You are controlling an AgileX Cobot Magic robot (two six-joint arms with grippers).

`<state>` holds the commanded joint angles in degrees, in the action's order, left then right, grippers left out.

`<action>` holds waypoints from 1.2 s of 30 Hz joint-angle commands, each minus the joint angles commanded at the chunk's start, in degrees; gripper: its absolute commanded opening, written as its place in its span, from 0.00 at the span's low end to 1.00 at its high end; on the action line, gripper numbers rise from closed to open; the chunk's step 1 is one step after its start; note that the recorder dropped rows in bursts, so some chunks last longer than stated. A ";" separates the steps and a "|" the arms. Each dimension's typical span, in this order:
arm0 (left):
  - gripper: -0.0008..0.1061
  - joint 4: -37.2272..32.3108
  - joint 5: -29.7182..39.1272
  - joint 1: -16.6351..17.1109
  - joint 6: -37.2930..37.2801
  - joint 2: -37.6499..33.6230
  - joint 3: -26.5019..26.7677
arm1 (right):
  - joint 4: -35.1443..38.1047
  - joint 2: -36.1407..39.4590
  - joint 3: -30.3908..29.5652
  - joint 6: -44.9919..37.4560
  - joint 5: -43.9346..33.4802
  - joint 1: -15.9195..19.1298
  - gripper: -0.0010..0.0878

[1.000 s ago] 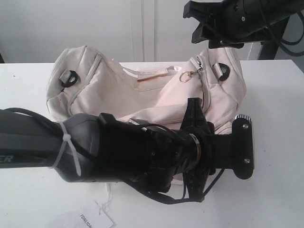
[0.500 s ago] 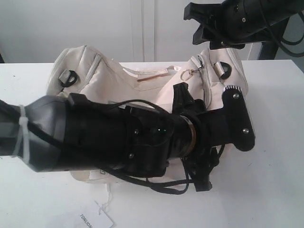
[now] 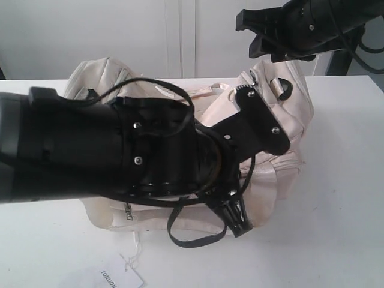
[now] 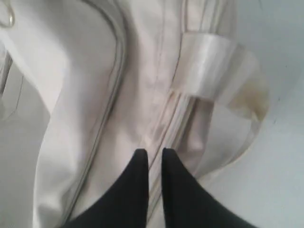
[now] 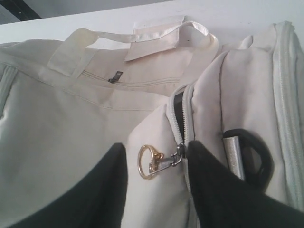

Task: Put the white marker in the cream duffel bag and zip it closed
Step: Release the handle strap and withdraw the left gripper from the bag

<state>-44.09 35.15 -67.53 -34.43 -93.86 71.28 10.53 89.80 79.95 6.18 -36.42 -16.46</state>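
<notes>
Soft floppy bag [image 3: 294,120] sits on the desk [image 3: 348,210], marker not visible; I'd pinch the slippery gold zip ring [image 5: 148,162] between my wide right gripper [image 5: 156,149], left gripper [image 4: 155,154] narrow against the fabric.

There's the cream duffel bag [image 3: 282,120], slumped on the white bench [image 3: 348,192], its soft fabric creased and the shiny webbing handles [image 4: 209,52] flopped against its side. The top zip [image 5: 179,124] runs nearly to the end, with a short dark gap showing just above the slider. The gold ring charm [image 5: 149,161] dangles near a black D-ring [image 5: 259,161].
</notes>
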 joint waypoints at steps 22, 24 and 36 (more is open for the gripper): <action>0.01 36.23 8.41 33.49 26.19 15.90 0.00 | 0.10 -0.14 0.00 -2.33 -8.75 0.00 0.01; 0.01 41.34 9.06 37.12 31.05 16.79 0.00 | 0.51 -0.64 0.00 -3.13 -9.53 0.47 0.01; 0.01 66.49 16.77 59.76 50.24 17.49 0.00 | 1.04 -4.50 0.00 -3.49 -16.14 5.76 0.01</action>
<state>22.39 51.92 -7.77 15.81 -76.37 71.28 11.57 85.30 79.95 2.69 -52.57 -10.70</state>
